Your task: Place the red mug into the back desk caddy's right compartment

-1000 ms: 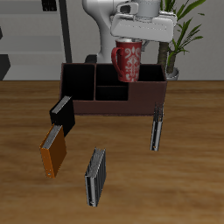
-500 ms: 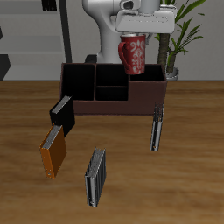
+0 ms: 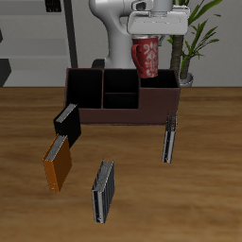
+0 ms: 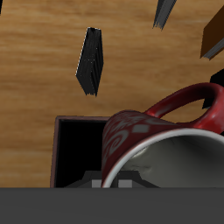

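My gripper (image 3: 148, 42) is shut on the red mug (image 3: 146, 59), gripping it at the rim. The patterned mug hangs slightly tilted above the back desk caddy (image 3: 121, 115), a low dark brown box. It is over the right compartment (image 3: 161, 87), the large undivided end section, and clear of the walls. In the wrist view the red mug (image 4: 149, 140) fills the foreground with its handle (image 4: 194, 94) and grey inside showing. Behind it lies the dark opening of a caddy compartment (image 4: 77, 150). The mug mostly hides my fingers.
On the table in front of the caddy lie a small black book (image 3: 66, 123), an orange book (image 3: 57, 163), a grey striped book (image 3: 102, 189) and a dark upright book (image 3: 168, 140). A potted plant (image 3: 194, 38) stands behind the caddy.
The mug in my gripper has risen and shifted from above the caddy's middle sections to above the large end section. In the last half second it barely moved.
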